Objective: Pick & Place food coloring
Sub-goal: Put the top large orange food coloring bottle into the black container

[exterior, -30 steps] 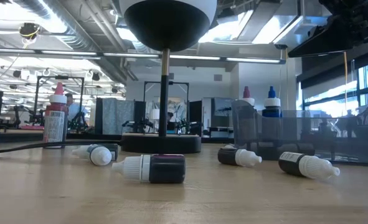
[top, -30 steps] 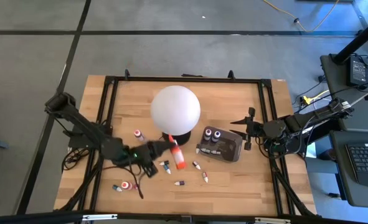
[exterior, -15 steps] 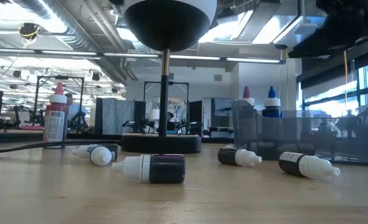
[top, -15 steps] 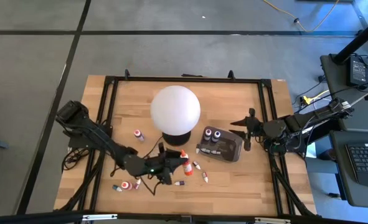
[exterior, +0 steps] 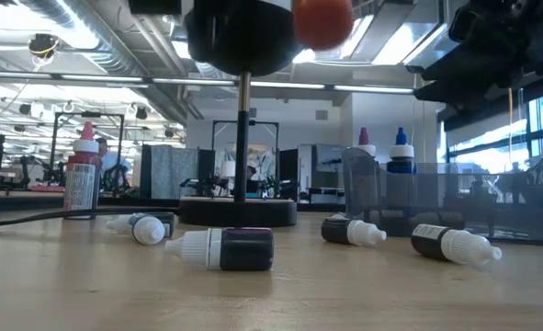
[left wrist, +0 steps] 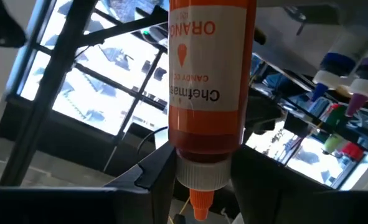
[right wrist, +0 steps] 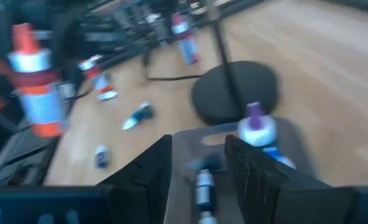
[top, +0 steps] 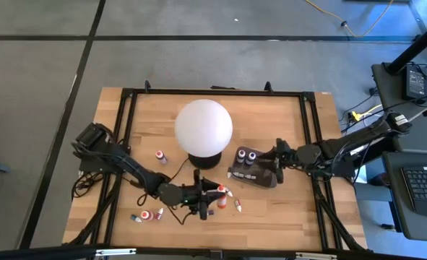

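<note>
Left gripper [top: 212, 195] clamped on orange food coloring bottle [left wrist: 210, 93], held above the table, loose bottles [top: 236, 204] just beyond its fingertips, right gripper [top: 277, 160] at the dark tray [top: 265, 175], jaws parted, empty, two capped bottles [top: 247, 156] standing in tray ahead

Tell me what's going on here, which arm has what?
The left gripper holds an orange food coloring bottle above the front of the table. The right gripper hovers at the dark tray beside the globe lamp, holding nothing that shows. Two bottles stand upright in the tray. Several small bottles lie loose on the wood, and two stand upright on the left.
</note>
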